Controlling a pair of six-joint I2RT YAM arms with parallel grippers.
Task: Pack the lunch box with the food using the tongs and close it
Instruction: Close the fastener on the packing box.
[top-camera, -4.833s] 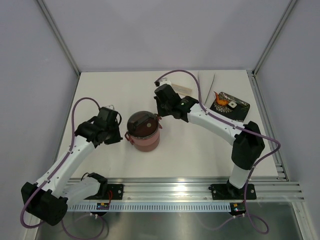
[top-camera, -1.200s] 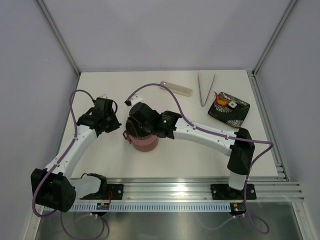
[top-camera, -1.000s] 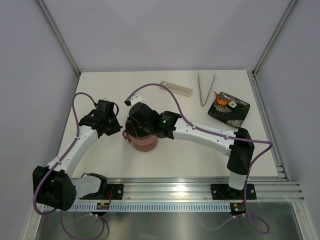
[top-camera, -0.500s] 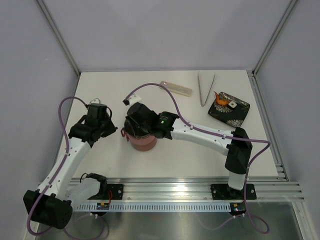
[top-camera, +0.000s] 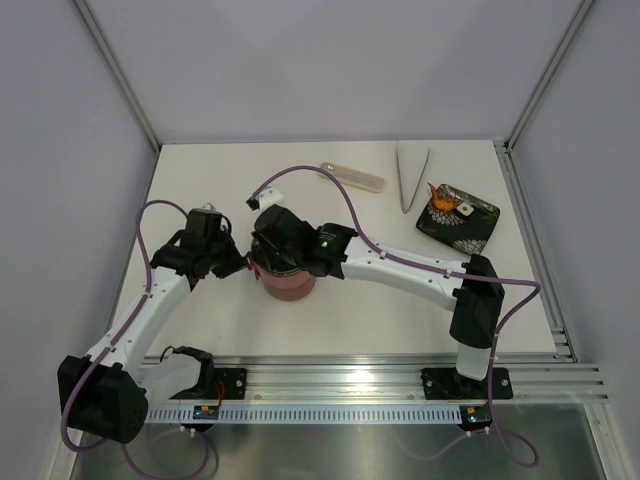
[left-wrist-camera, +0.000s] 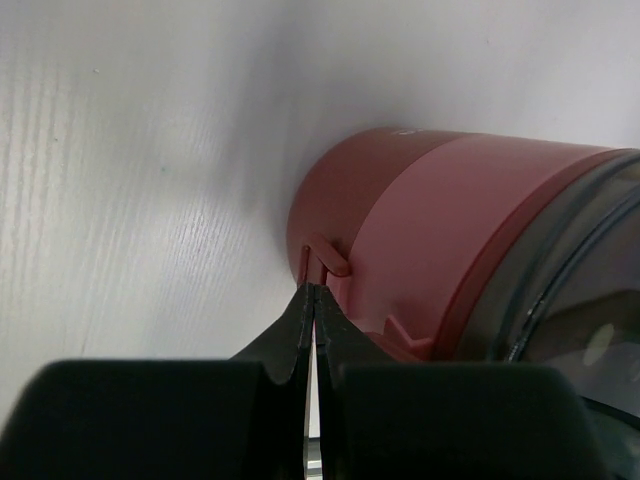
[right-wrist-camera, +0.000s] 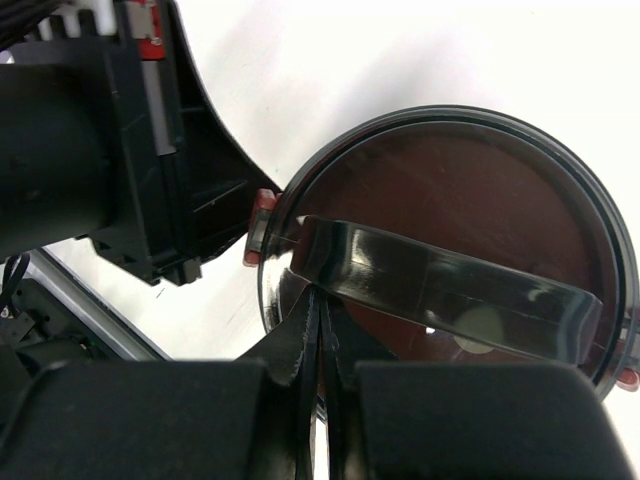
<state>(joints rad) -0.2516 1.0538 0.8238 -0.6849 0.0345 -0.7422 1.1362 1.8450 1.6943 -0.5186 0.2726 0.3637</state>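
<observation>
The lunch box (top-camera: 290, 288) stands stacked at mid-table, maroon, with its grey top lid (right-wrist-camera: 470, 210) on. My right gripper (top-camera: 265, 258) hovers over it, shut, its tips (right-wrist-camera: 318, 296) resting on the lid's left rim at the end of the dark handle (right-wrist-camera: 440, 285). My left gripper (top-camera: 237, 266) is shut too, its tips (left-wrist-camera: 316, 290) touching a red latch (left-wrist-camera: 326, 262) on the box's left side. The tongs (top-camera: 411, 176) lie at the back right. The food (top-camera: 441, 200), orange pieces and a white one (top-camera: 464, 210), sits on the black tray (top-camera: 478, 226).
A long beige cutlery case (top-camera: 353, 177) lies behind the lunch box. The right arm's forearm (top-camera: 400, 268) stretches across the table's middle. The purple cable (top-camera: 300, 172) loops above the box. The frame posts stand at the back corners.
My left gripper moved a little and is now against the lunch box's left side. The right gripper moved from beside the box onto the lid.
</observation>
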